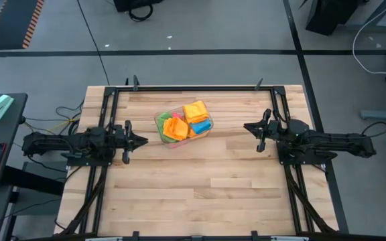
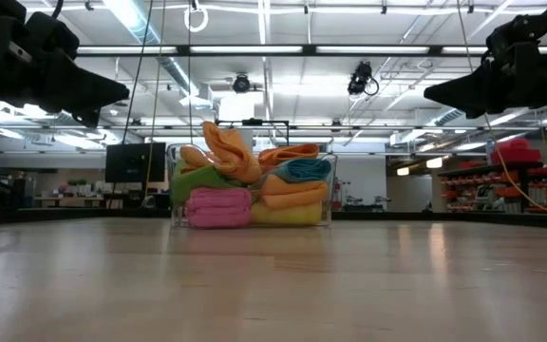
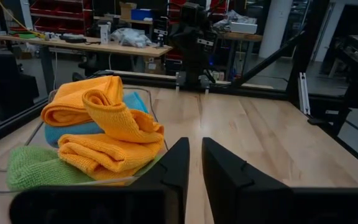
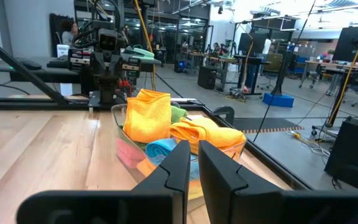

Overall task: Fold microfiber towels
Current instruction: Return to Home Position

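Wooden table (image 1: 200, 194) carries a clear bin (image 1: 157, 119) at its far middle, heaped with the folded microfiber towels (image 1: 194, 111): orange on top, blue, green, pink and yellow beneath. The left gripper (image 1: 144, 140) hovers left of the bin, the right gripper (image 1: 246, 127) right of it — each with fingers nearly together, holding nothing.

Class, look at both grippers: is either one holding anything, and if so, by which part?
Nothing is held: left gripper and right gripper hover empty, either side of the bin of towels.

Towels (image 1: 194, 111) piled in clear bin (image 1: 158, 120), left hand (image 1: 143, 140), right hand (image 1: 246, 127) flanking
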Robot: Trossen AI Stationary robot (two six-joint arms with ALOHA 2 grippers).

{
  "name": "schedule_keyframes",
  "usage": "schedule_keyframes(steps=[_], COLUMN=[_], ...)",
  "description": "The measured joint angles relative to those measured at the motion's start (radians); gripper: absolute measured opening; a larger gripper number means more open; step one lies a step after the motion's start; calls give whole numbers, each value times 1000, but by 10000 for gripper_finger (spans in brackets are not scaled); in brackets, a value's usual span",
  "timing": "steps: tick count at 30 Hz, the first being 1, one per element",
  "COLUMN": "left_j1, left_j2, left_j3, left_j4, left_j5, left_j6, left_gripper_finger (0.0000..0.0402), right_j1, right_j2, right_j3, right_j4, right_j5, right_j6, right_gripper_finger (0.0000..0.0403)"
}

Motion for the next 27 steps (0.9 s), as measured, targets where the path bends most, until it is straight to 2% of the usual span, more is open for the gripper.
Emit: schedule_keyframes(steps=[27], left_j1=[0], left_j2=[0], left_j3=[0], left_j4=[0], left_j5=[0], left_j6=[0], left_gripper_finger=[60], right_j1=[0], right_j2=[0], right_j3=[0], right_j4=[0], right_j5=[0], right_j6=[0], right_gripper_finger=[42])
